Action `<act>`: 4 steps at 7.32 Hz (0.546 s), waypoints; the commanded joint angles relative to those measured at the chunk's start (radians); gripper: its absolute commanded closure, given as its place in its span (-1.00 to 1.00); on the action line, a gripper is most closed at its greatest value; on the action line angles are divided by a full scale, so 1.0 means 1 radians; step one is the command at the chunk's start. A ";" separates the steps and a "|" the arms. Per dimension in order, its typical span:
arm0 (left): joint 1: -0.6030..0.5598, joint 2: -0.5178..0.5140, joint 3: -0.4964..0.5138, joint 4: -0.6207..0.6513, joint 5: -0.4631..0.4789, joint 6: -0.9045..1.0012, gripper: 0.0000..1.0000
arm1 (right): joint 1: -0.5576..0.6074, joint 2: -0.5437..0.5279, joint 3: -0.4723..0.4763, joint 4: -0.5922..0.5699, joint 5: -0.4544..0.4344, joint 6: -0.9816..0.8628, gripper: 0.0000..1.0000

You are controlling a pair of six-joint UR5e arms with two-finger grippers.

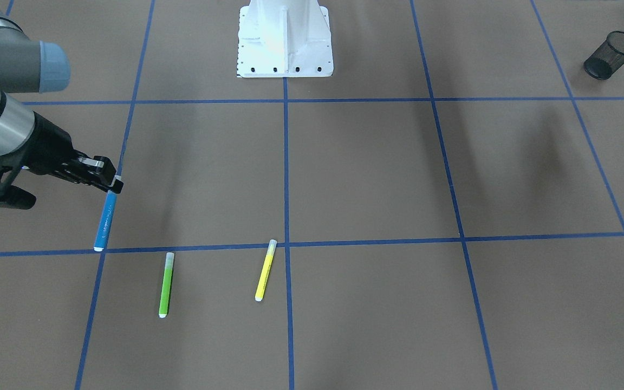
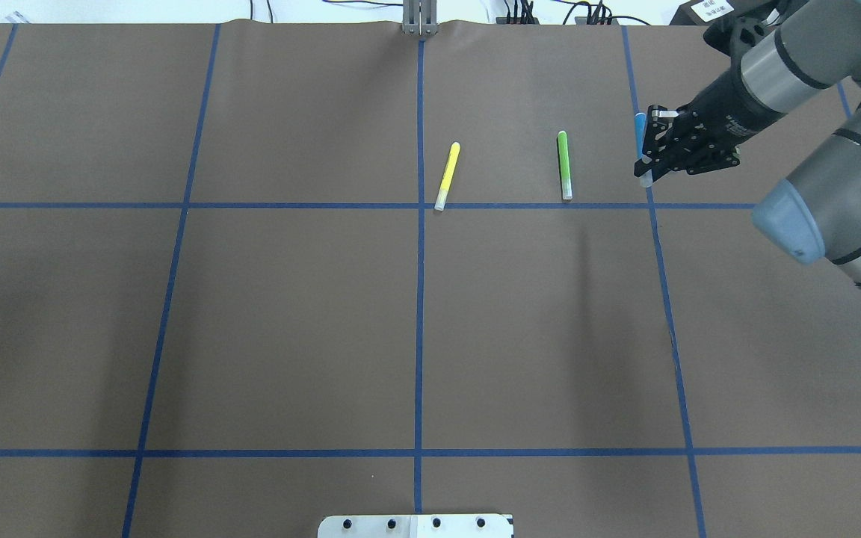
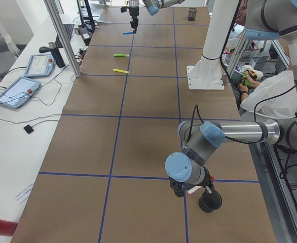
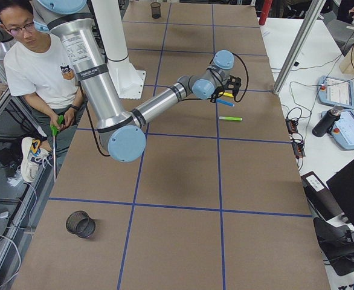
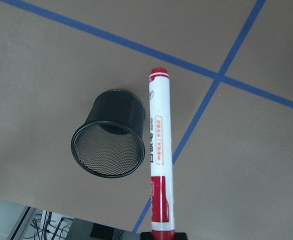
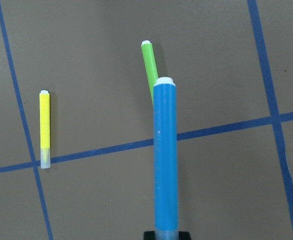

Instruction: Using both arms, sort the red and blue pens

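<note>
the blue highlighter (image 1: 105,219) is pinched at its capped end by the closed right claw (image 1: 114,184), and its barrel runs straight out from the fingertips, white end farthest. whether that end is clear of the table (image 1: 371,173) cannot be told. just beyond the tip the green highlighter (image 6: 147,62) lies flat, and farther off to the side lies the yellow highlighter (image 6: 45,125). neither is to be touched. a straight lift is judged best before any swing, since a pen held by one end may pivot or sweep its neighbour. a second mesh cup (image 4: 83,228), well apart from this claw, is taken as the likely goal. the red marker (image 5: 158,150) is clamped by one red end in the closed left claw (image 5: 163,234). a mesh cup (image 5: 119,105) stands below, just beside the barrel. the tip should be centred over the opening before release.
</note>
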 commanded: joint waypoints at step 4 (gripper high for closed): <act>-0.020 0.043 0.115 0.078 0.014 0.097 1.00 | 0.091 -0.229 0.203 0.003 0.035 -0.016 1.00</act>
